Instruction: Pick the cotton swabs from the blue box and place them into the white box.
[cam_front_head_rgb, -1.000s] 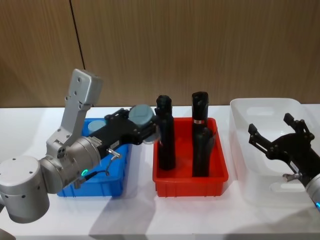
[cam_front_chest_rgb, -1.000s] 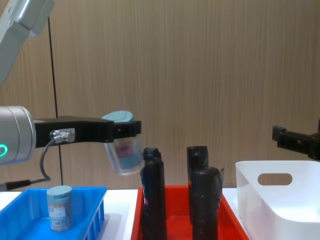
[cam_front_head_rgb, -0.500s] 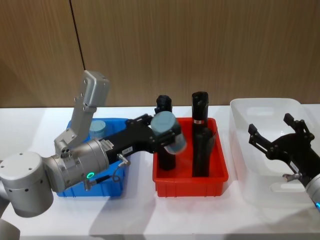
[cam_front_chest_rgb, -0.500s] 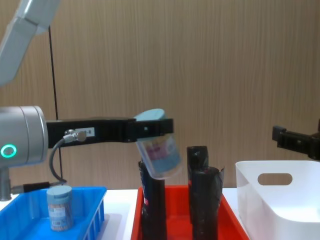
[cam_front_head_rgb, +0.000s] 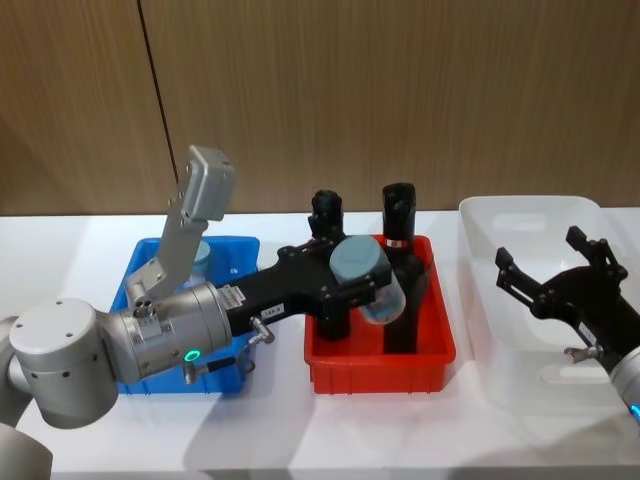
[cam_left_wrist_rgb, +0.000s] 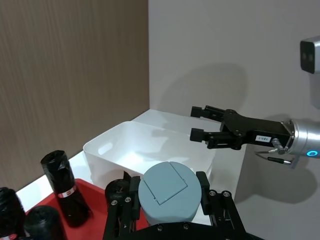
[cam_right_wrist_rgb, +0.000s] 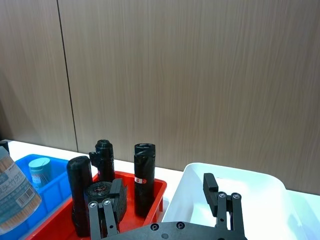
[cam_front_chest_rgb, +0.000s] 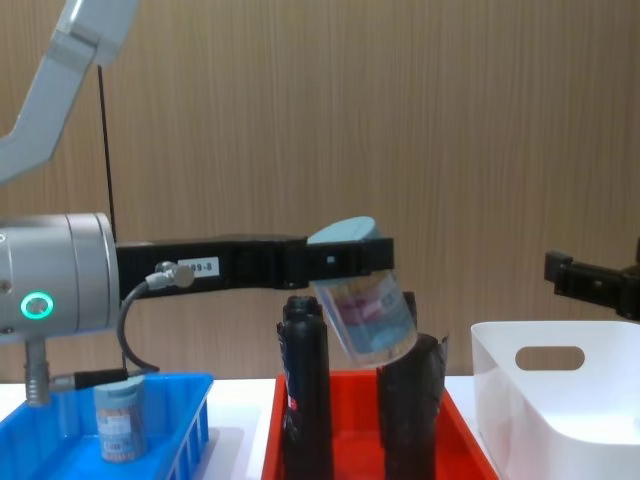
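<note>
I find the left hand (cam_front_head_rgb: 345, 283) reaching across from the blue box (cam_front_chest_rgb: 185, 435) side, clenched on one tub of cotton swabs (cam_front_chest_rgb: 370, 315). Its fingers grip the tub just under the grey-blue lid. The tub is off the bench, tilted with its lid leaning back toward the arm. It hangs above the red crate (cam_front_head_rgb: 380, 372), level with the tops of the black bottles (cam_front_head_rgb: 400, 215). In the chest view its lower edge lies very near one bottle top; I cannot tell whether they touch.

Blue box: one further tub (cam_front_chest_rgb: 121, 420) stands upright inside, lid on, near the back wall.

Red crate: it sits on the bench (cam_front_head_rgb: 300, 430) between the two boxes and holds several black wrapped bottles, all upright.

White box (cam_front_head_rgb: 530, 206): it stands at the right of the bench, beside the red crate, with its oval handle cut-out facing the chest camera.

The right hand (cam_front_head_rgb: 540, 250) hangs over the white box, above its rim, fingers spread apart and gripping nothing.
</note>
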